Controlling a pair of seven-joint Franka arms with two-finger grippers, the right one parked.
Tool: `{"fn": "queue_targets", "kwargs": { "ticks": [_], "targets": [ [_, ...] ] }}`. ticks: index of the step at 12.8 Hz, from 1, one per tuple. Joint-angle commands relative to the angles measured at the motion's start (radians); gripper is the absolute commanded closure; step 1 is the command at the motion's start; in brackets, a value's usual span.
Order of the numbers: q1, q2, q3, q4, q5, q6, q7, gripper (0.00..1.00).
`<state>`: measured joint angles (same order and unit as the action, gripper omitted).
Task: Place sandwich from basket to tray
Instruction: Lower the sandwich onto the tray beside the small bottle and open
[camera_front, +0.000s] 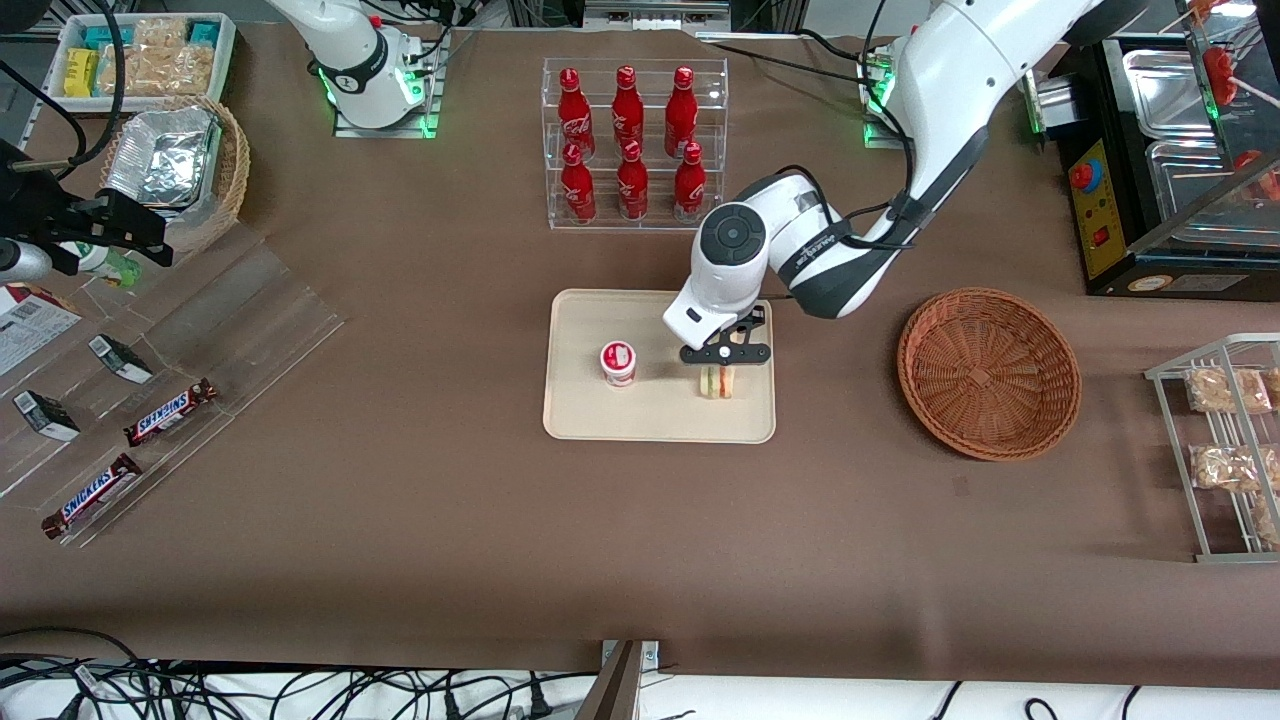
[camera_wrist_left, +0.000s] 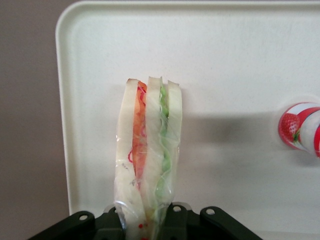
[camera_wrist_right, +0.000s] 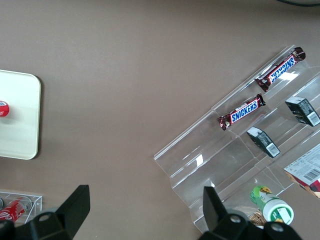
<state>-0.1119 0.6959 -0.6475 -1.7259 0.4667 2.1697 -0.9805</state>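
From the front, the tray (camera_front: 590, 420) lies in the middle of the brown table (camera_front: 500, 530). The gripper (camera_front: 723, 372) hangs over the tray and grips the sandwich (camera_front: 717, 383) from above. The sandwich is held just over the tray, at the end nearer the basket (camera_front: 988, 372). A small cup (camera_front: 618, 363) with a red and white lid stands on the tray, beside the sandwich. The basket sits on the table, just off the tray, toward the working arm's end.

In the left wrist view, the sandwich (camera_wrist_left: 149, 155) is wrapped in clear film and sits between the black fingers (camera_wrist_left: 220, 225), close to the tray (camera_wrist_left: 240, 60) rim. The cup (camera_wrist_left: 301, 127) is on the tray, apart from the sandwich.

In the right wrist view, one end of the tray (camera_wrist_right: 20, 120) shows, with the cup (camera_wrist_right: 2, 108) on it. Two chocolate bars (camera_wrist_right: 241, 112) lie on a clear stand (camera_wrist_right: 220, 165), well apart from the tray.
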Motion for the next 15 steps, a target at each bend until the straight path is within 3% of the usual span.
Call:
{"fn": "queue_targets", "kwargs": {
  "ticks": [1,5,6,7,12,15],
  "targets": [
    [-0.006,0.005,-0.001,-0.024,0.042,0.021,-0.041,1.00],
    [-0.014,0.040,-0.003,-0.024,0.122,0.022,-0.116,1.00],
    [-0.014,0.042,-0.003,-0.023,0.122,0.022,-0.128,0.67],
    [-0.012,0.040,-0.003,-0.023,0.122,0.021,-0.133,0.02],
    [0.030,-0.061,-0.012,0.029,0.090,-0.031,-0.136,0.00],
    [0.057,-0.104,-0.014,0.176,0.014,-0.166,-0.133,0.00]
  ]
}}
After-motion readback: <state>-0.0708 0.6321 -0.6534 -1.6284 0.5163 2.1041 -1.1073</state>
